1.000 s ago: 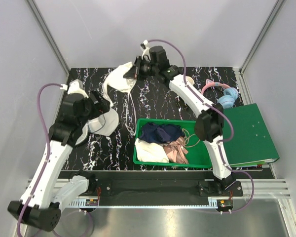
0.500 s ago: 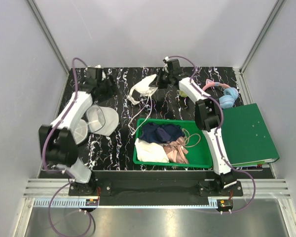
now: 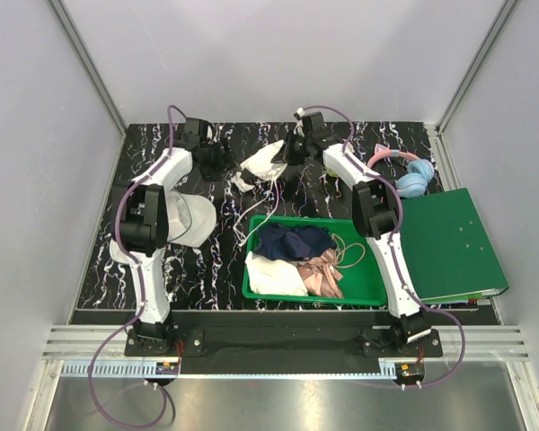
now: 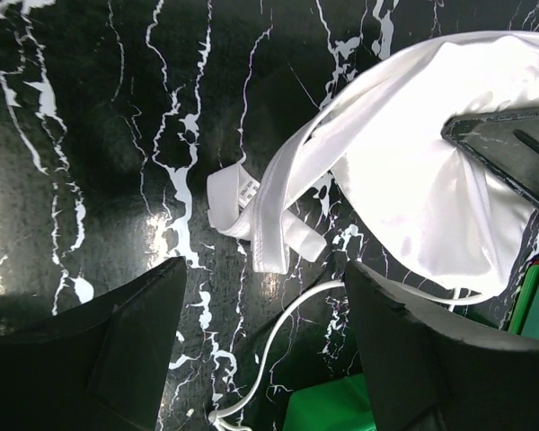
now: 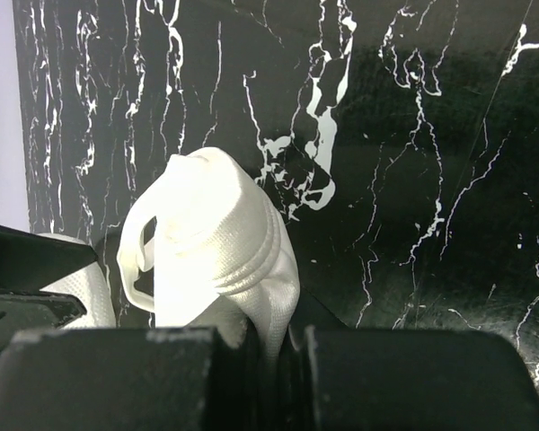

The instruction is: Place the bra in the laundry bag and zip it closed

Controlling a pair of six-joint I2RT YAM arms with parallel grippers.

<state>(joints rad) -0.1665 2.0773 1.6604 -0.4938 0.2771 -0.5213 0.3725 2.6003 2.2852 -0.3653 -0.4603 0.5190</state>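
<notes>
The cream-white bra point(image 3: 262, 162) hangs bunched at the back middle of the table, a thin strap trailing toward the green bin. My right gripper point(image 3: 286, 149) is shut on it; in the right wrist view a fold of bra fabric point(image 5: 217, 242) sticks out from the closed right gripper point(image 5: 274, 359). My left gripper point(image 3: 214, 162) stands just left of the bra, open and holding nothing. In the left wrist view the left gripper point(image 4: 265, 350) faces the bra point(image 4: 413, 180) and its folded strap end. The white mesh laundry bag point(image 3: 190, 221) lies open at the left, partly behind the left arm.
A green bin point(image 3: 370, 293) with dark, cream and pink garments sits at the front middle; its corner point(image 4: 332, 409) shows just below the left jaws. A green binder point(image 3: 454, 242) lies at the right. Pink and blue headphones point(image 3: 409, 176) rest at the back right.
The left arm has swung from over the laundry bag to the back of the table, beside the bra, its jaws narrowing a little. The right gripper carried the bra rightward and lower.
</notes>
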